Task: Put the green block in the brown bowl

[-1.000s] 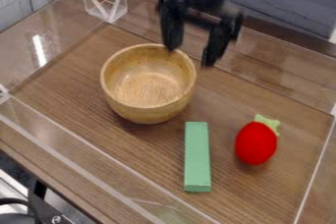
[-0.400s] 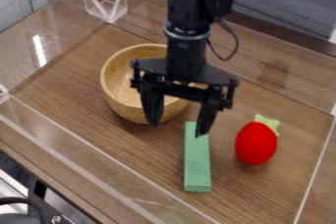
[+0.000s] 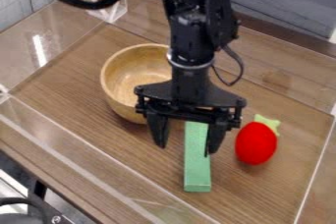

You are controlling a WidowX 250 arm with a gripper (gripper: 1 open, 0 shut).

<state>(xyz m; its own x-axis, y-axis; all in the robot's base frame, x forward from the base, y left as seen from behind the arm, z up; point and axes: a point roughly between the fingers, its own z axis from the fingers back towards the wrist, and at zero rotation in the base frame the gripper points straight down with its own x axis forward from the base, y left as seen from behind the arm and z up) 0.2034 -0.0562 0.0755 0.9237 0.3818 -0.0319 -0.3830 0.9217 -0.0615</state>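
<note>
The green block (image 3: 198, 161) lies flat on the wooden table, a long bar running toward the front edge. My gripper (image 3: 190, 136) hangs right over its far end with both fingers spread wide, one on each side of the bar, and nothing is held. The black arm hides the block's far tip. The brown bowl (image 3: 136, 83) stands behind and left of the gripper, upright and with nothing visible inside; the arm covers its right rim.
A red strawberry-shaped toy (image 3: 256, 142) sits just right of the block, close to the right finger. Clear plastic walls (image 3: 79, 154) fence the table along the front and left. A small clear stand (image 3: 102, 10) is at the back left.
The arm came forward from behind the bowl and dropped low, so the open gripper now straddles the block's far end. Block, bowl and toy have stayed in place.
</note>
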